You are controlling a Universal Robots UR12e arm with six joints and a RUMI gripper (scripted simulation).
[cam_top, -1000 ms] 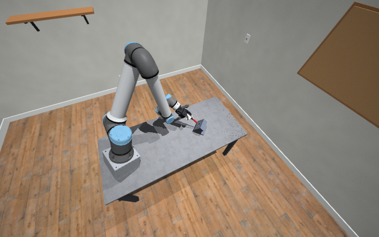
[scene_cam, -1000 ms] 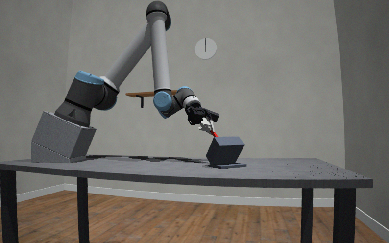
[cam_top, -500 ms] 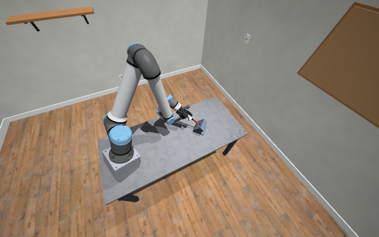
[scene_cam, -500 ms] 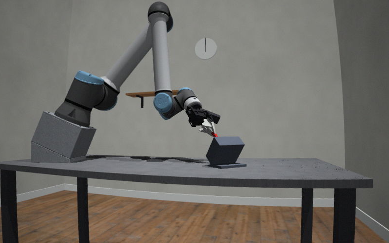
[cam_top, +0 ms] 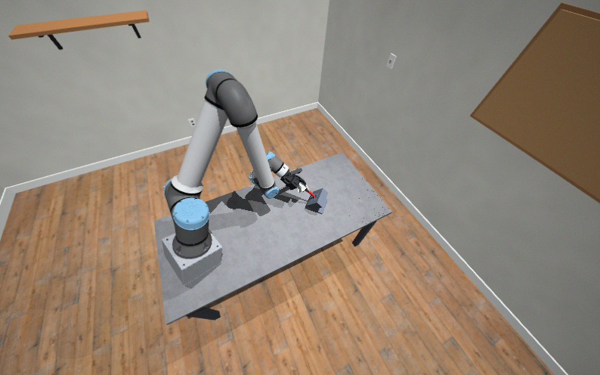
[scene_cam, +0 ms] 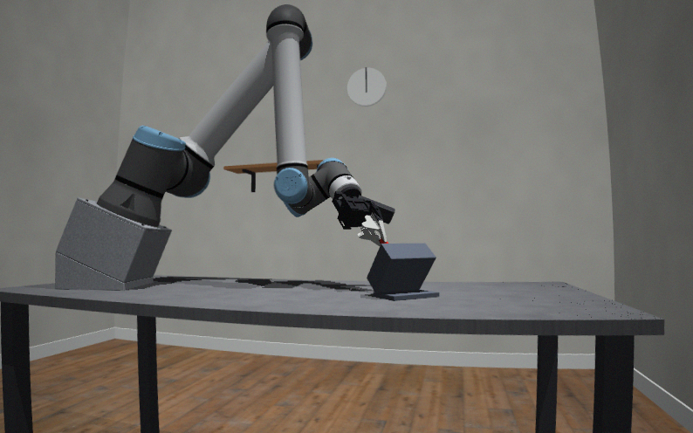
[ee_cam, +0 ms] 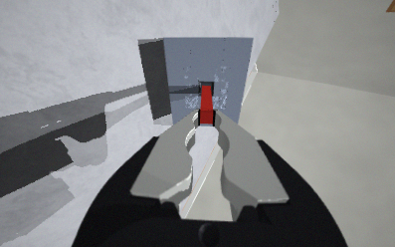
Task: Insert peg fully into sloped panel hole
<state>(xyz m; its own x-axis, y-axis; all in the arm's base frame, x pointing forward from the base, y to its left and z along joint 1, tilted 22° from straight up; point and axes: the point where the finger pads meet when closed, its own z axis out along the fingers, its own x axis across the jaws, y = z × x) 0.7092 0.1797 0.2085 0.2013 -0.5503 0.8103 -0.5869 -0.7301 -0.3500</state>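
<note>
My gripper (ee_cam: pixel 206 111) is shut on the red peg (ee_cam: pixel 206 104). The peg's far end sits in the square hole (ee_cam: pixel 206 86) in the blue-grey sloped panel of the block (ee_cam: pixel 204 80); a short red length shows between the fingertips and the panel. In the exterior view the gripper (scene_cam: pixel 376 235) leans down from the left onto the upper edge of the dark block (scene_cam: pixel 401 267), and only a small red spot of the peg (scene_cam: pixel 383 242) shows. In the top view the peg (cam_top: pixel 310 193) bridges the gripper (cam_top: pixel 303 187) and the block (cam_top: pixel 318 200).
The block stands on a thin base plate on the grey table (scene_cam: pixel 306 304). The arm's base pedestal (scene_cam: pixel 105 246) is at the table's left end. The arm casts dark shadows on the table beside the block.
</note>
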